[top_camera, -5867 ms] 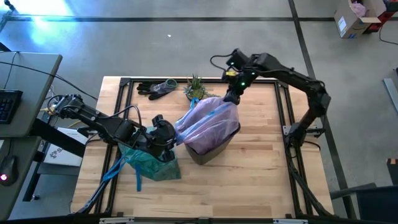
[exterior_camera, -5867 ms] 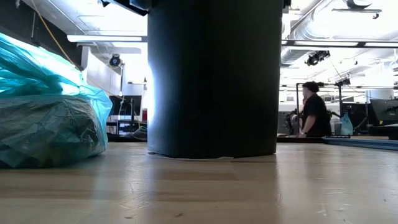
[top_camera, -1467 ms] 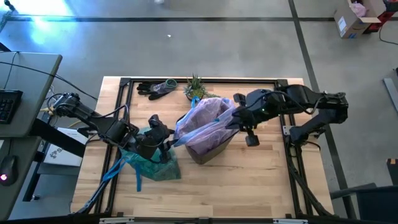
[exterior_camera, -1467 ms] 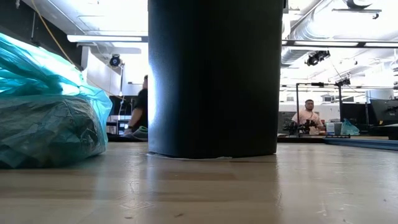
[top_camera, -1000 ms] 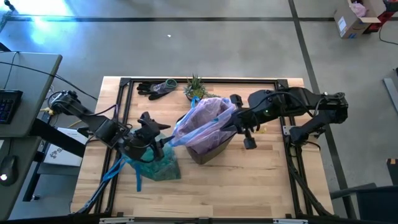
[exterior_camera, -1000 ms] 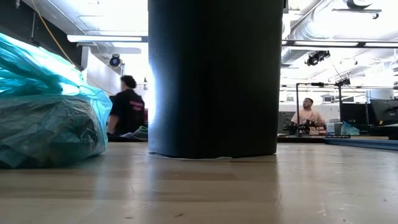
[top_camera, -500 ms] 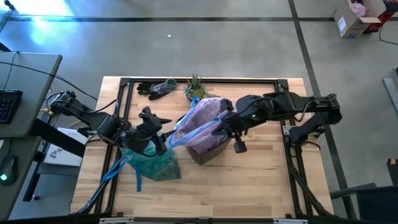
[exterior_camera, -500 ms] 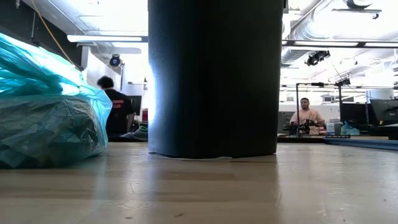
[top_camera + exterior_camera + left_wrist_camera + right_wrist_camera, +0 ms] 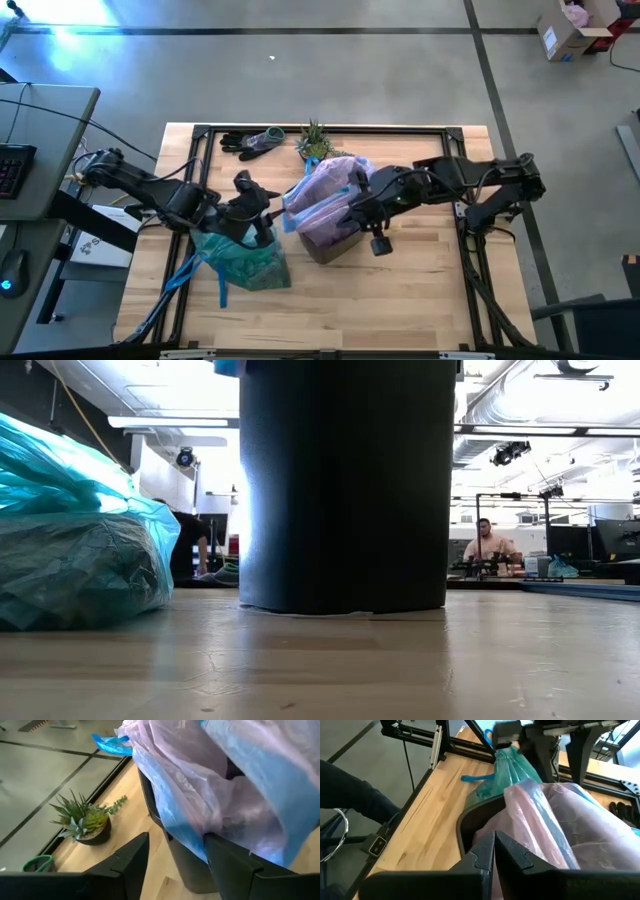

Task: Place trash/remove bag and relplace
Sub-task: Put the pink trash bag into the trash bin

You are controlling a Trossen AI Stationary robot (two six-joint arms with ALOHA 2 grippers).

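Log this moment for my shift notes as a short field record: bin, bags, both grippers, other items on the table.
bin: dark bin mid-table, upright
pink bag: pale pink bag draped loosely over the bin's mouth, bunched up, not seated on the rim
teal bag: teal bag lying on the table beside the bin on the left arm's side, blue ties trailing
left gripper: left gripper, open, at the pink bag's edge by the bin rim
right gripper: right gripper, shut, above the bin rim on the opposite side
other items: small green plant and dark gloves at the far table edge

Wrinkled teal bag (image 9: 240, 262) lies bunched on the table's left.
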